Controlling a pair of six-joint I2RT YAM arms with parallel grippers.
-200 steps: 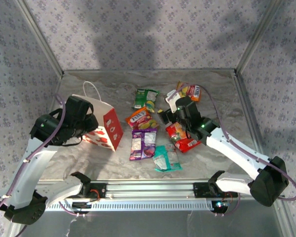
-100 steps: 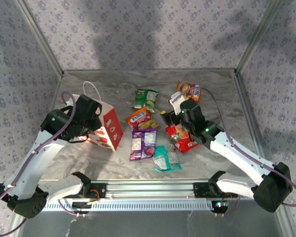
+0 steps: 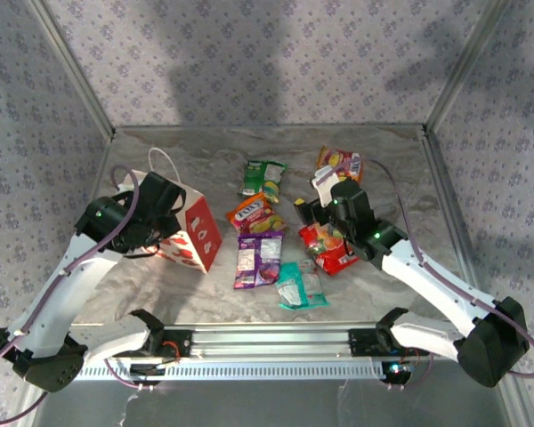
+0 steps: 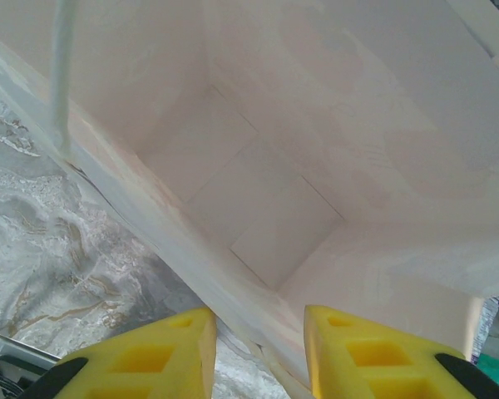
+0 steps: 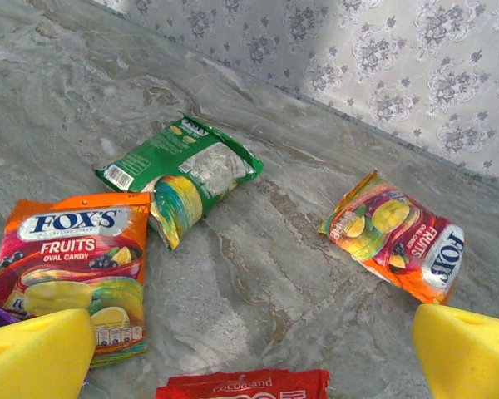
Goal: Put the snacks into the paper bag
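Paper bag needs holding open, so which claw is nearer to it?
Left. The left claw straddles the rim of the paper bag; the right claw hovers over the red packet, across the table from the bag.

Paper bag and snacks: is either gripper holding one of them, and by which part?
The right gripper is open, holding nothing. The left gripper straddles the top rim of the paper bag; whether it pinches cannot be told.

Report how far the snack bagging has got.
Done: nothing; the paper bag is bare inside. In hand: left tool straddles its wall; right tool hangs open above the table. Left: all six snacks lying there: green, orange-yellow, orange-pink, purple, red, teal.
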